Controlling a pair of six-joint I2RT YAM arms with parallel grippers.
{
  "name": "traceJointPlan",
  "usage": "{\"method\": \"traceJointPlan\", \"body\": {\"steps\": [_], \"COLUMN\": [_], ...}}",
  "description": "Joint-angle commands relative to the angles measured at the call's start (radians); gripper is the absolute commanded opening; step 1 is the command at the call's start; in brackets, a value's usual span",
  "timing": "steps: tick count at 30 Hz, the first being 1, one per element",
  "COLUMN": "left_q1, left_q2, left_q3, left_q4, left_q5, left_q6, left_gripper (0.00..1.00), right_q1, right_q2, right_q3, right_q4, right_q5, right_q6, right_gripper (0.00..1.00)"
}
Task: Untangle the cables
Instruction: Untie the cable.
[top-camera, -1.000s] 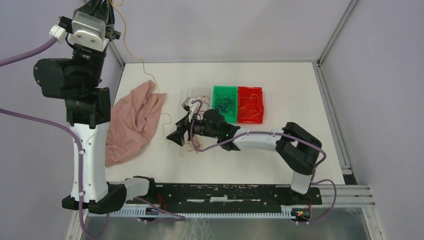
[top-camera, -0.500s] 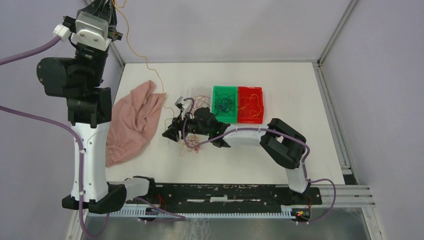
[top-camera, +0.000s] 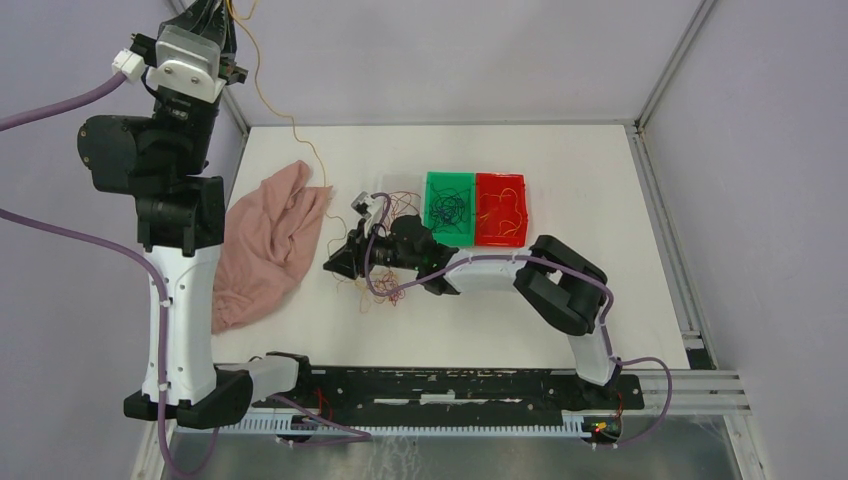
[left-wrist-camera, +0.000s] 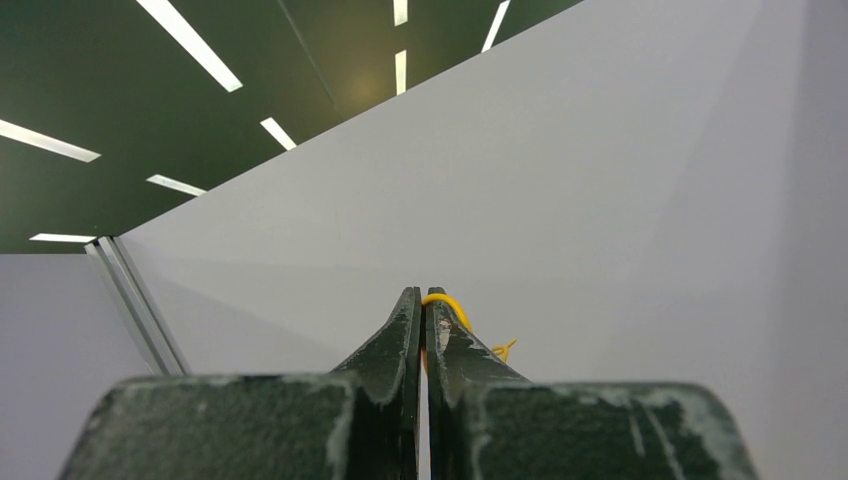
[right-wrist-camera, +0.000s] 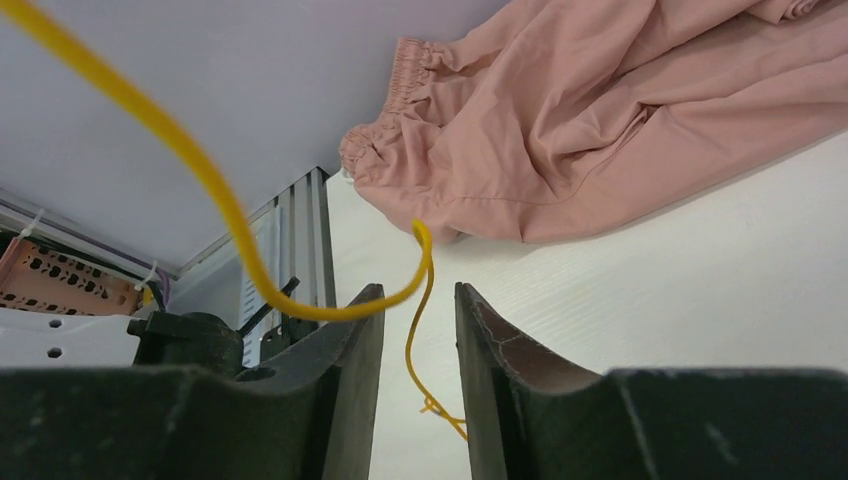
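Right gripper (right-wrist-camera: 418, 290) shifted left; yellow cable (right-wrist-camera: 130, 105) curves.

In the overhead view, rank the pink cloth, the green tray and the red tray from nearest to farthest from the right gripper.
Measured from the right gripper:
1. The pink cloth, close by on its left.
2. The green tray, farther back and to its right.
3. The red tray, against the green tray's far side, farther right.

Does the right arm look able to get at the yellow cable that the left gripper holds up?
Probably yes. The yellow cable, pinched in the shut left gripper, passes through the gap between the right gripper's part-open fingers. Nothing blocks it, and the pink cloth lies beyond.
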Motion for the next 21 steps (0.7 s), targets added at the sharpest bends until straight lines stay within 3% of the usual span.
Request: {"method": "traceJointPlan", "body": {"steps": [1,7,12,16,21], "left_q1": [-0.002,-0.003,-0.003,-0.002,0.002], "left_q2": [0.0,-0.012,-0.101,-0.2,-0.282], "left_q3": [0.035,0.026,-0.164,-0.434,-0.679], "left_q4": [0.017,-0.007,-0.105,-0.255,-0.506], "left_q5": [-0.006,-0.021,-0.048,-0.042,0.165], "left_q6": [0.003,0.013,-0.048,-0.145,-0.18], "left_gripper": [0.03,0.03,0.03,0.05,0.1], "right_q1": [-0.003,-0.017,-0.073,-0.105,-0.114], "right_q2": [0.036,0.0,-0.11,-0.195,-0.286], "right_q3": [0.021,-0.043,-0.166,-0.261,-0.34], "right_q4": [0.089,0.162,0.229,0.258,0.234], "right_q5": [-0.017,0.024,0.041,0.044,0.055], "right_q6": [0.044,0.057,0.083,0.077,0.03], "right_gripper": [0.36,0.01,0.0,0.0,0.0]}}
